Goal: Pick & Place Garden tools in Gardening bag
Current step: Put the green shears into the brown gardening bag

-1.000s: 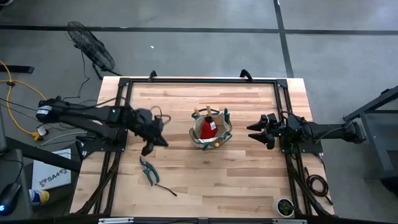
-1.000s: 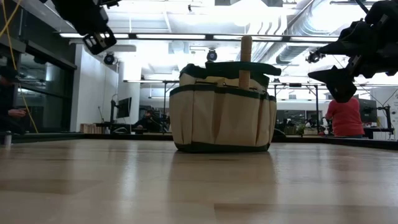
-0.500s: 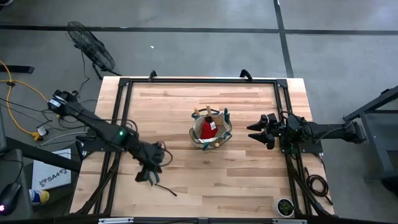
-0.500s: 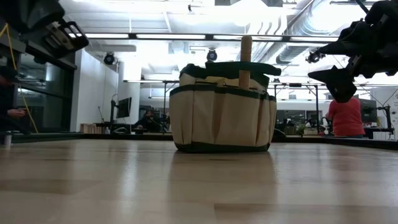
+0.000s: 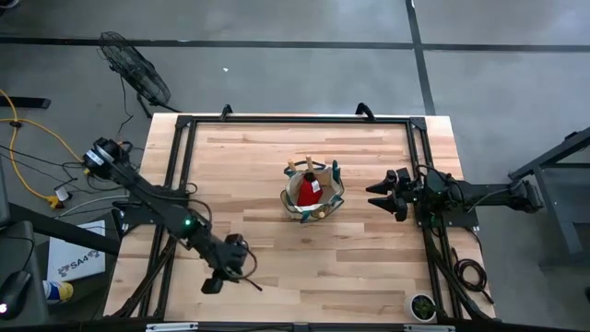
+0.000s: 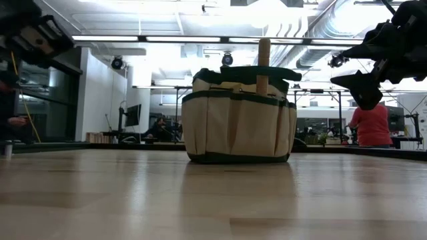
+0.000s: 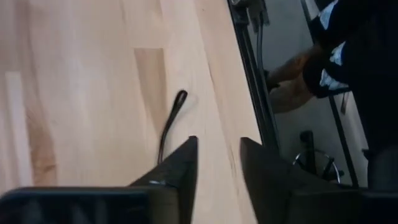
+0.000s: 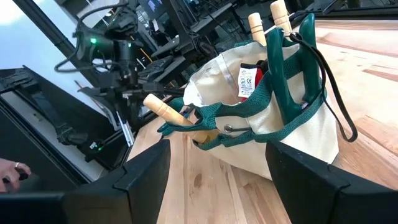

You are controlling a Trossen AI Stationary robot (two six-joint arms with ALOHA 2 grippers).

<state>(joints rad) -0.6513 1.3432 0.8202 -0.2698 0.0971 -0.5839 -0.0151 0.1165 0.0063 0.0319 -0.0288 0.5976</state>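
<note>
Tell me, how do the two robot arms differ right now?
The left gripper reaches down over the table's near left part, just above the pruning shears, which it hides from overhead; the right gripper waits beside the gardening bag. The left arm stretches out long and slanted; the right arm stays short and level by its table edge. The left gripper's fingers point at a thin dark cord on the wood; the right gripper faces the bag. Both are open and empty.
</note>
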